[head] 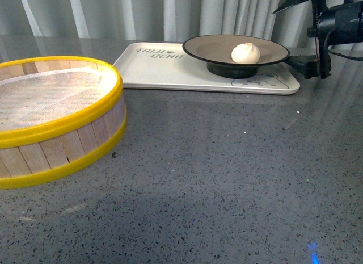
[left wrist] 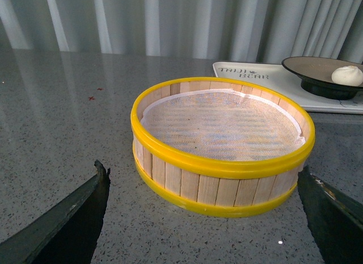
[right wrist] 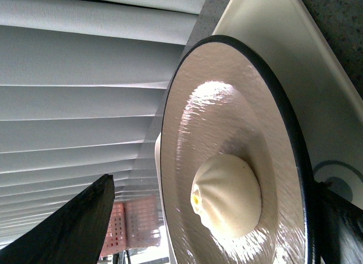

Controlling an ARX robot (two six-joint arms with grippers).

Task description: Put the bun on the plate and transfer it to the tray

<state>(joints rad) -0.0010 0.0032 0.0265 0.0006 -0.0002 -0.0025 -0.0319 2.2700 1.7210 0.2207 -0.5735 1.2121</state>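
Bun [head: 245, 52]: lies in the plate's hollow, right of its middle in the front view, pleats and orange dot showing at the right wrist.
Plate [head: 215, 46]: stands on its dark foot on the right half of the tray.
Tray [head: 153, 71]: lies flat at the far side of the grey counter [head: 227, 179], lettering at its left end.
Right gripper [head: 309, 34]: at the plate's right edge, jaws spread; one finger [right wrist: 340, 230] is right at the rim, whether touching I cannot tell.
Left gripper [left wrist: 204, 218]: jaws wide apart, holding nothing, facing the basket.
Basket [head: 57, 116]: yellow-rimmed, wooden, near left, well apart from the tray.
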